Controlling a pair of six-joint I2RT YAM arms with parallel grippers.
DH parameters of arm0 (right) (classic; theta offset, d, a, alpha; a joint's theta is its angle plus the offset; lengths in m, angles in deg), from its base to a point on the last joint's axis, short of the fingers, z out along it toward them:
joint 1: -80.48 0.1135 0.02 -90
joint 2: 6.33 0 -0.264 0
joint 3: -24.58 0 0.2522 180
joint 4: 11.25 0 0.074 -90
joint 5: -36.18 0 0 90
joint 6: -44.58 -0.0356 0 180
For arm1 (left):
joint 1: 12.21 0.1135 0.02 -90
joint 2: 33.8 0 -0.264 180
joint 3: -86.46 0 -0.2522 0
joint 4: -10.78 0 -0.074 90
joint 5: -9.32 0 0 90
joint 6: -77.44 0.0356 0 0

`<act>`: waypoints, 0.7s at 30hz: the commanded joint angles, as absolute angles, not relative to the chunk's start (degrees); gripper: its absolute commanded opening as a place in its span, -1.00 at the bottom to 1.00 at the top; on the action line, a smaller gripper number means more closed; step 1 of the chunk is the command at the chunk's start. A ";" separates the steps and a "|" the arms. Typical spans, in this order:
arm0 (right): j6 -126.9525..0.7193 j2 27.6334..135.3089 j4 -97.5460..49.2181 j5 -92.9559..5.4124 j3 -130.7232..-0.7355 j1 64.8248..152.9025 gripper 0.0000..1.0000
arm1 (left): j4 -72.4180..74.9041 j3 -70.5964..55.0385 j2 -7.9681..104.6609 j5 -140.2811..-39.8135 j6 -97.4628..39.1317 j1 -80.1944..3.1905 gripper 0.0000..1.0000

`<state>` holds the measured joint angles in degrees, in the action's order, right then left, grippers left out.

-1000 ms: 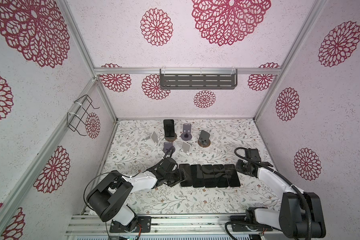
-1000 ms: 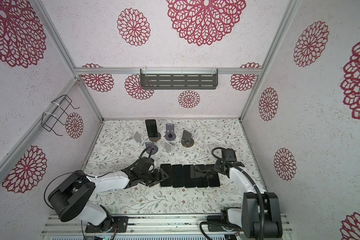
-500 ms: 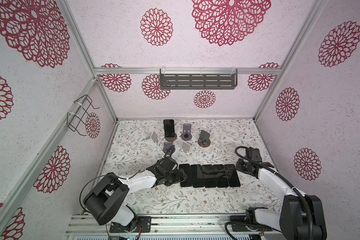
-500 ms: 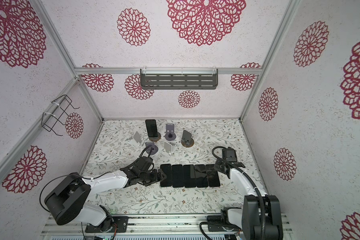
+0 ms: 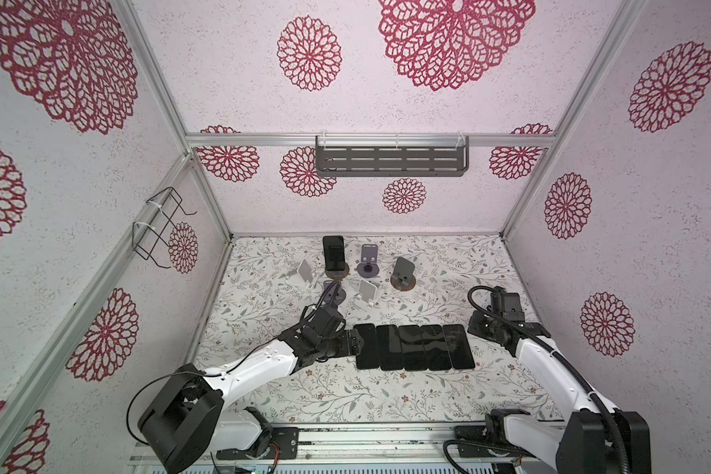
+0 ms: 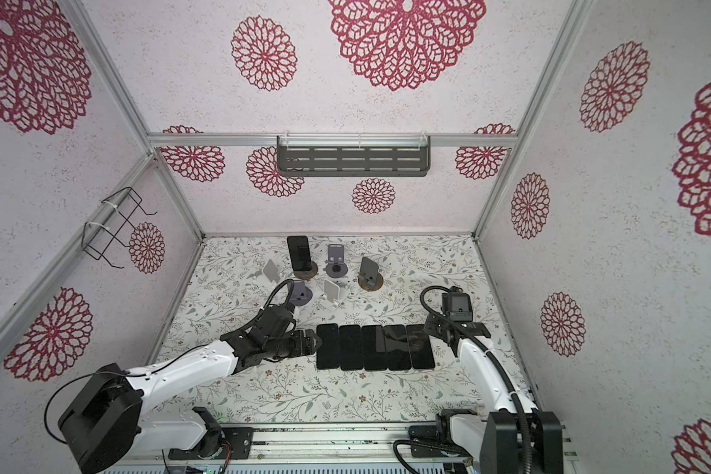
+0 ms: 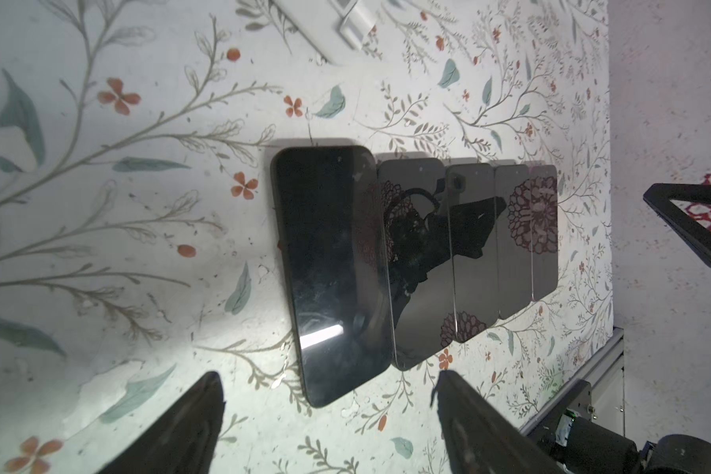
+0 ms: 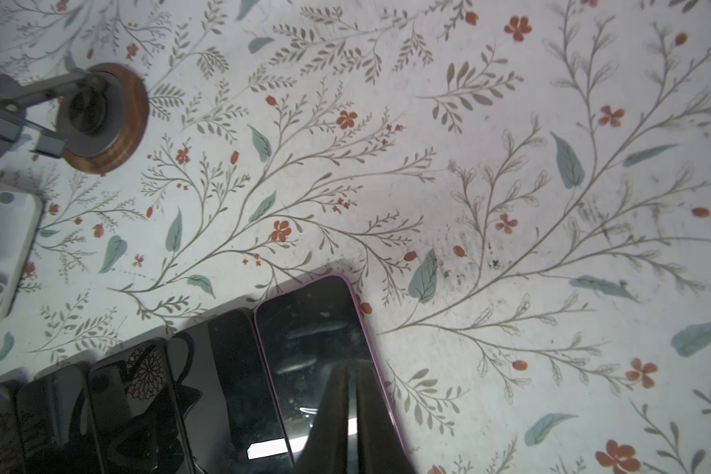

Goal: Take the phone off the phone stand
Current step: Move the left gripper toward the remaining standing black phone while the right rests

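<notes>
One black phone (image 5: 333,251) leans upright on its wooden-based stand (image 5: 337,271) near the back edge of the floral table (image 5: 345,394), well apart from both arms. Five others lie flat in a row (image 5: 413,346) toward the front. The left gripper (image 7: 326,375) is spread wide and empty beside the row's left end, so I'd judge a reach back to that stand comes next. The right gripper (image 8: 347,381) is pinched shut on nothing above the pink-rimmed phone (image 8: 317,349). Only the top views show the standing phone, and only the right wrist view shows that pink rim.
</notes>
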<state>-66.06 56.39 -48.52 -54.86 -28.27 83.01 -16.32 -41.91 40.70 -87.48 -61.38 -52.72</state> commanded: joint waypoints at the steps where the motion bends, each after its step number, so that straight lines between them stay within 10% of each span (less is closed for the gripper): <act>1: -64.23 53.45 -50.24 -53.75 -31.17 83.28 -0.77 | -17.67 -41.37 37.24 -84.58 -59.04 -53.16 0.67; 8: -64.34 51.83 -51.29 -52.19 -33.15 83.81 -0.72 | -23.00 -38.41 28.14 -80.06 -51.94 -52.62 0.65; 21: -65.78 51.41 -52.24 -51.23 -34.90 83.82 0.52 | -29.79 -19.49 34.19 -67.60 -42.06 -36.72 0.95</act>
<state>-65.23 52.54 -51.60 -51.41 -33.43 83.55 -31.84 -22.66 30.61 -70.39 -46.84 -37.25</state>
